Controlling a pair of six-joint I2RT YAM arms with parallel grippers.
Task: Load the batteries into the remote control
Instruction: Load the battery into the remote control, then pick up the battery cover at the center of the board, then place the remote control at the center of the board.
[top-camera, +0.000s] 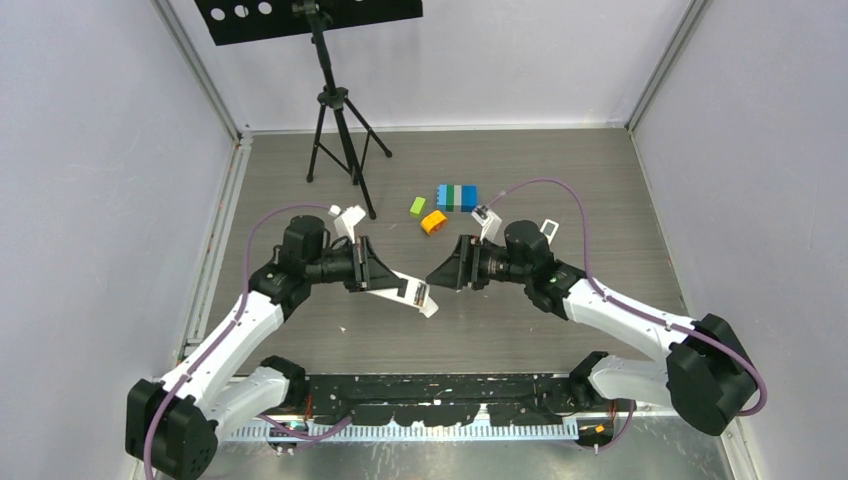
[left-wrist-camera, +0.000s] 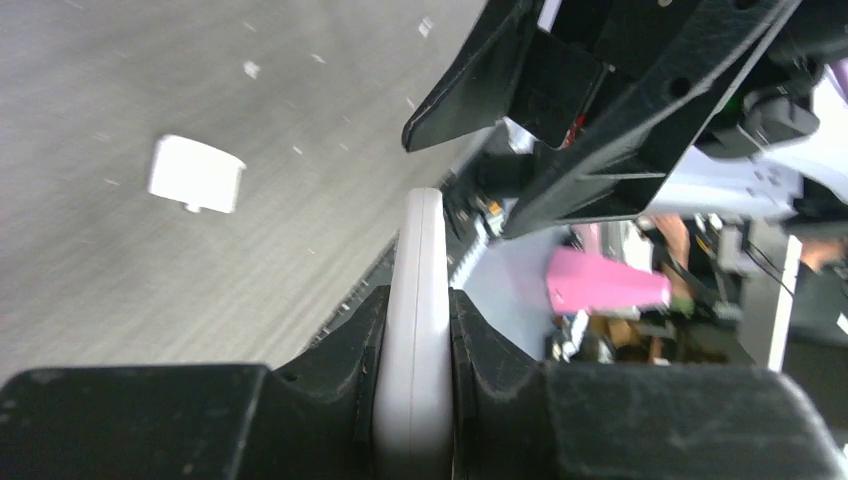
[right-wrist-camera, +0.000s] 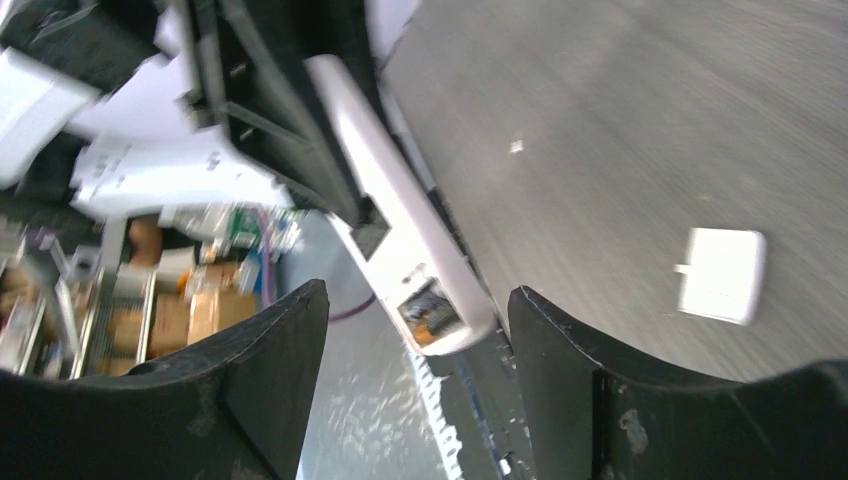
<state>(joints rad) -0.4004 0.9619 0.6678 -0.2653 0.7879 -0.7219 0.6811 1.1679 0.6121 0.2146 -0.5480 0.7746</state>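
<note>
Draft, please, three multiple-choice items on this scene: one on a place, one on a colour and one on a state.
1. Where is the slim white plastic remote control?
A. clamped in the left gripper
B. lying loose, held by nothing
C. in a person's hand

2. What colour is the small toy block next to the bright green block?
A. red
B. orange
C. purple

3. How is the right gripper?
A. shut on a battery
B. shut on the remote
C. open

Answers:
1 A, the left wrist view shows its fingers pressed on both sides of the remote.
2 B, the top view shows it orange.
3 C, its fingers stand wide apart.
</note>
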